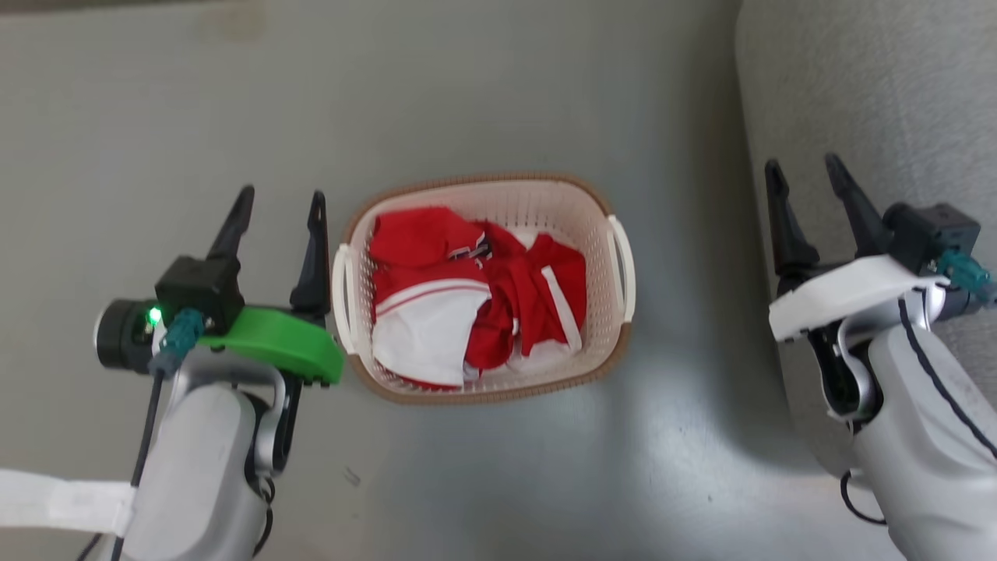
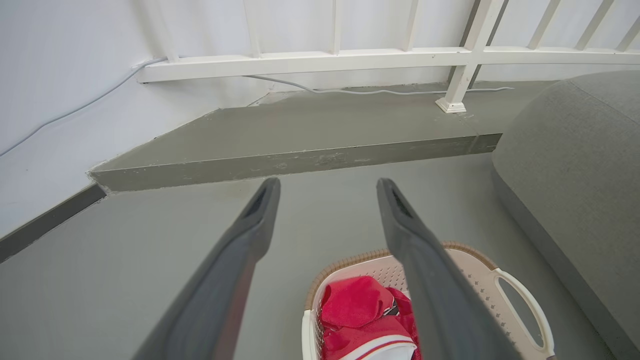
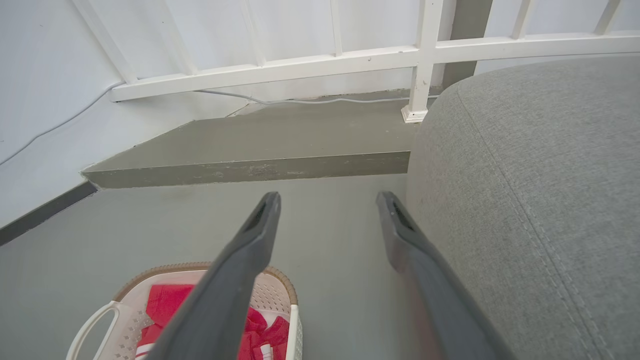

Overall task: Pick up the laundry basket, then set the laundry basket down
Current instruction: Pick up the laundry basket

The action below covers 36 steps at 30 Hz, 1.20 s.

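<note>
Left jaws and right jaws apart, laundry basket (image 1: 545,204) between on grey floor (image 1: 498,93), grey sofa (image 1: 872,86) right, white railing (image 2: 350,58) behind.

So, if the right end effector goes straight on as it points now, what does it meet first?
Likely the floor, then the low step; depth is unclear. The sofa lies close beside the right end effector, apart from its line.

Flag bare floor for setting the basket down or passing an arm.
Widest bare grey floor lies beyond the cream perforated plastic laundry basket, toward the raised step. A narrower strip runs between the basket and the grey fabric cushion. Crowded: the left end effector sits close beside the basket's left handle; the right end effector hangs beside the cushion.
</note>
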Available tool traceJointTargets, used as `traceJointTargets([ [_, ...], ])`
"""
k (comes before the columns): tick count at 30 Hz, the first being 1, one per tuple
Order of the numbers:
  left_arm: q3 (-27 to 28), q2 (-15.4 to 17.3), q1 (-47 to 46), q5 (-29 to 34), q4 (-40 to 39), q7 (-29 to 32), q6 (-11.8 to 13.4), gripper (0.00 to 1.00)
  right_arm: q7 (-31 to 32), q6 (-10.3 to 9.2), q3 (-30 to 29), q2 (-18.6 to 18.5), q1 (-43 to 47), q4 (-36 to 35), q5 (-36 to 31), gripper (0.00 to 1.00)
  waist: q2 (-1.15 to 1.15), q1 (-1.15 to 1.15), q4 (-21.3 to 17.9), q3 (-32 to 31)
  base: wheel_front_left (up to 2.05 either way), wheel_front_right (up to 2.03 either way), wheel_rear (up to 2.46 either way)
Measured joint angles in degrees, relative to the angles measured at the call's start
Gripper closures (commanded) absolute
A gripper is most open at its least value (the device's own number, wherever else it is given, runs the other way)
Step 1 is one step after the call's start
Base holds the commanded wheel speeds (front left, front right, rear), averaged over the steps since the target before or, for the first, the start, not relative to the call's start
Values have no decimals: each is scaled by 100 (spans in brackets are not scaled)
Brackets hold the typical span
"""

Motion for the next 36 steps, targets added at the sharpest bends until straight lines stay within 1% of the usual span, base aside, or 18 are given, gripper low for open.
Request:
traceJointTargets([
  [5, 9, -25, -326, 27, 85, 2, 0, 0, -11, 3, 2, 19, -313, 41, -2, 0, 0, 0, 2, 411, 0, 0, 0],
  [7, 25, -25, -463, 27, 162, 7, 0, 0, -25, 52, 10, 32, -464, 70, -15, 0, 0, 0, 3, 572, 0, 0, 0],
  [11, 56, -27, -735, 27, 342, 11, -2, 0, -31, 62, 57, 90, -773, 177, -46, 0, 0, 0, 4, 884, 0, 0, 0],
  [14, 64, -29, -937, 27, 525, 57, -20, 0, -40, 103, 99, 116, -969, 298, -53, 0, 0, 0, 3, 1093, 0, 0, 0],
  [18, 64, -62, -1214, 22, 791, 105, -116, 0, -40, 120, 132, 148, -1211, 471, -86, 0, 0, 0, 5, 1336, 0, 0, 0],
  [21, 73, -73, -1396, -36, 1059, 187, -176, 0, -38, 178, 204, 224, -1400, 655, -93, 0, 0, 0, 8, 1491, 0, 0, 0],
  [23, 104, -112, -1475, -125, 1235, 259, -266, 0, -31, 210, 280, 290, -1507, 792, -118, 0, 0, 0, 9, 1581, 0, 0, 0],
  [24, 82, -121, -1516, -124, 1334, 292, -276, 0, -22, 241, 309, 320, -1548, 849, -133, 0, 0, 0, 9, 1624, 0, 0, 0],
  [30, 9, -170, -1723, -177, 1862, 439, -441, 0, 44, 271, 387, 480, -1699, 1276, -135, 0, 0, 0, 3, 1843, 0, 0, 0],
  [34, 5, -182, -1804, -187, 2192, 464, -528, 0, 69, 347, 486, 527, -1818, 1551, -135, 0, 0, 0, -12, 1978, 0, 0, 0],
  [36, 0, -183, -1842, -188, 2357, 512, -568, 0, 82, 353, 512, 559, -1877, 1663, -135, 0, 0, 0, -24, 2043, 0, 0, 0],
])
